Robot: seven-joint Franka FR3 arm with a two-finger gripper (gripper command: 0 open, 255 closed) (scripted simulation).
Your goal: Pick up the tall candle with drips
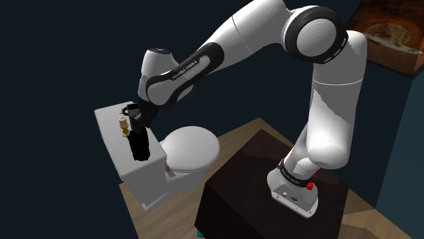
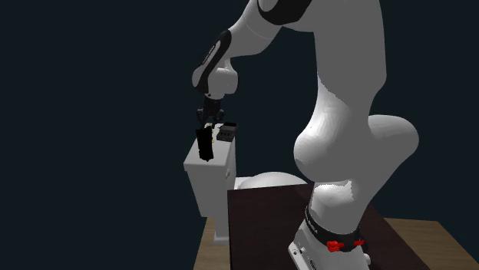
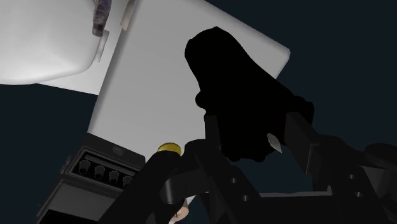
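The tall candle is drawn all black, with a lumpy, dripped outline. It is upright over the white toilet tank, toward the side away from the bowl. My black gripper comes down on it from above and is shut on its upper part. In the wrist view the candle is a black mass clasped between the two fingers of the gripper. The second exterior view has the candle hanging under the gripper at the tank's top. I cannot tell whether its base touches the tank.
A small yellow-and-red object stands on the tank lid right beside the gripper. A dark box with knobs also sits on the tank. The white toilet lid is down. The dark stand is at the lower right.
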